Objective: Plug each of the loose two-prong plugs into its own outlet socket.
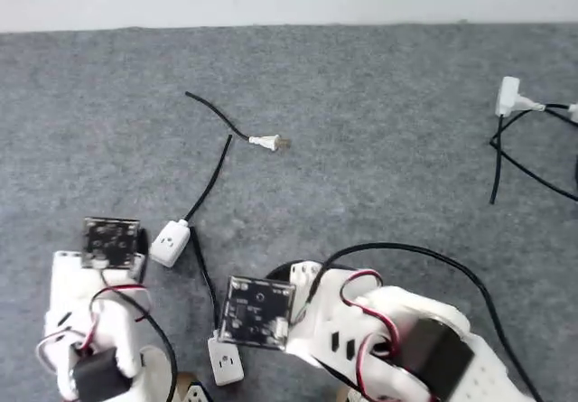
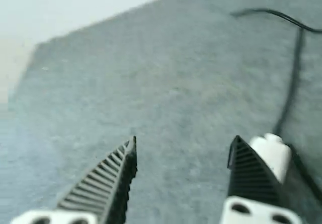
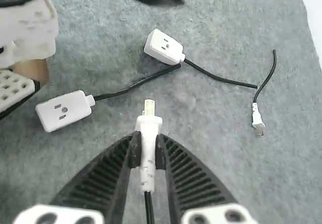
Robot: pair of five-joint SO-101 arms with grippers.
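One plug (image 3: pixel 150 127) between right jaws

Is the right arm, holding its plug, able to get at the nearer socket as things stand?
Probably yes. The right gripper grips the plug prongs forward, and the nearer socket lies close ahead on open carpet, slots showing, with nothing between them.

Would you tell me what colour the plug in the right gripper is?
The plug is white; the right wrist view shows it best.
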